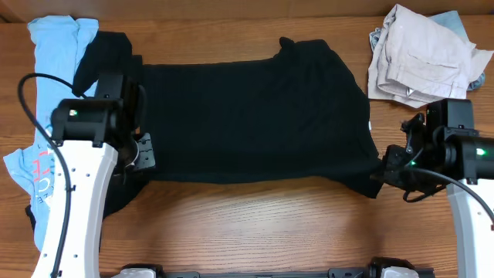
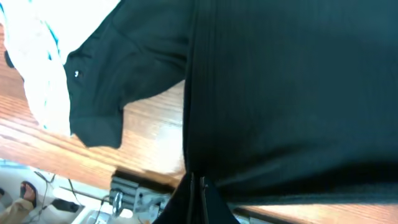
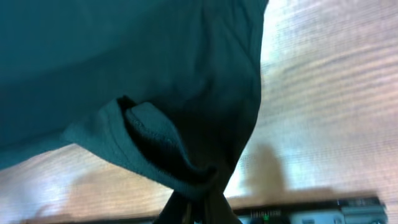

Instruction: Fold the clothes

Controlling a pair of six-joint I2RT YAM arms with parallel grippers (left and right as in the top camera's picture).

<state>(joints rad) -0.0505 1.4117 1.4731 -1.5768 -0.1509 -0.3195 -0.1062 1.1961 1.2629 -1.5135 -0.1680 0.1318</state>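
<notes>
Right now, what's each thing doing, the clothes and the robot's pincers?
black T-shirt: spread out wide, pinched at both ends.
left pincer: shut on the black T-shirt's edge.
right pincer: shut on the black T-shirt's edge.
light-blue tee: crumpled, lying loose beside the left arm.
beige clothes: heaped up, not held.

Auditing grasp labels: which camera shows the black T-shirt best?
Overhead: nearly the whole black T-shirt lies spread across the table. Left wrist shows only the part near the edge pinched in the left gripper; right wrist, just a bunched corner in the right gripper.
</notes>
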